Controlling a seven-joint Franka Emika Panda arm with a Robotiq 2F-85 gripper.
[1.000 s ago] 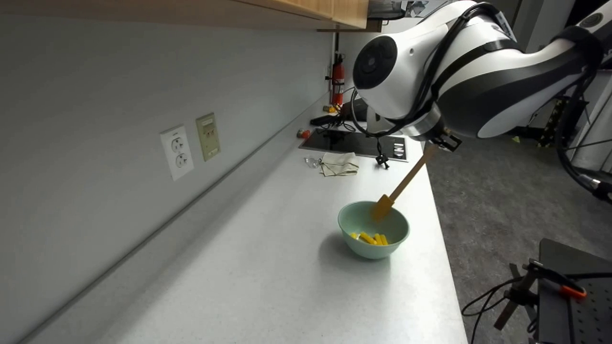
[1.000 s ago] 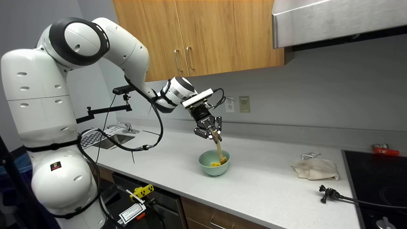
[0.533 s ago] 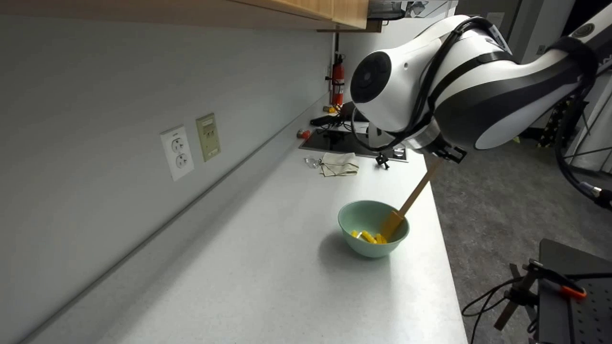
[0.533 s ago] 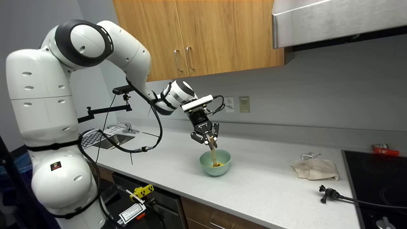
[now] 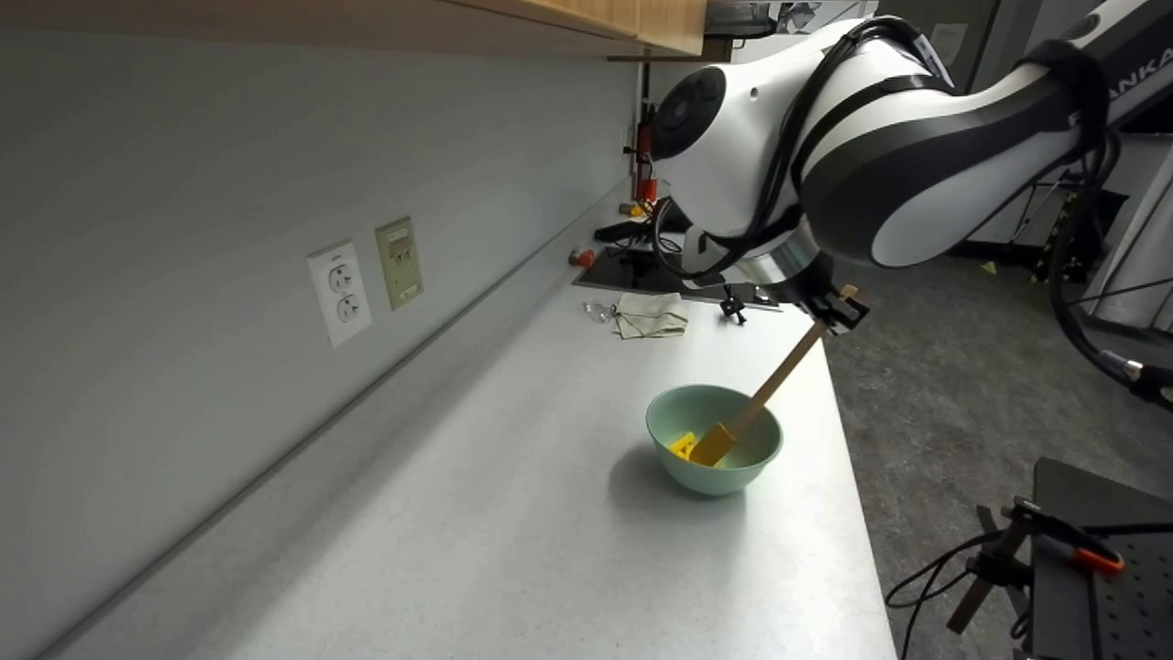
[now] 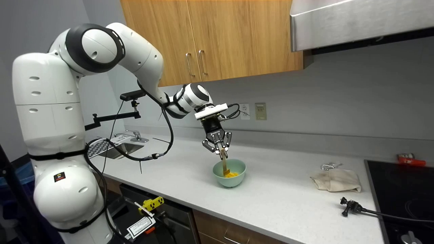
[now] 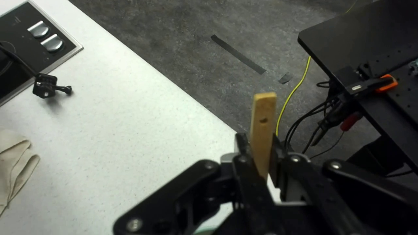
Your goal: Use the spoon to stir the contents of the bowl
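Inside the bowl [image 5: 715, 481], the spoon [image 5: 776, 383] has swung its head from an earlier three o'clock toward seven in an exterior view; the contents [image 5: 682, 445] bunch at eight. The bowl stands on the counter [image 5: 458, 550]. Jaws pinch the spoon, which slants to one. Farther, at the bowl's eleven, lies the cloth [image 5: 649, 316].

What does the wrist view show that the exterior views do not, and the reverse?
Wrist view only: the hole in the spoon handle, the yellow cable. Exterior views only: the yellow pieces, the spoon's head, the wall outlet. Shared: the gripper closed on the handle, the cloth, and the bowl, only a sliver of it in the wrist view.
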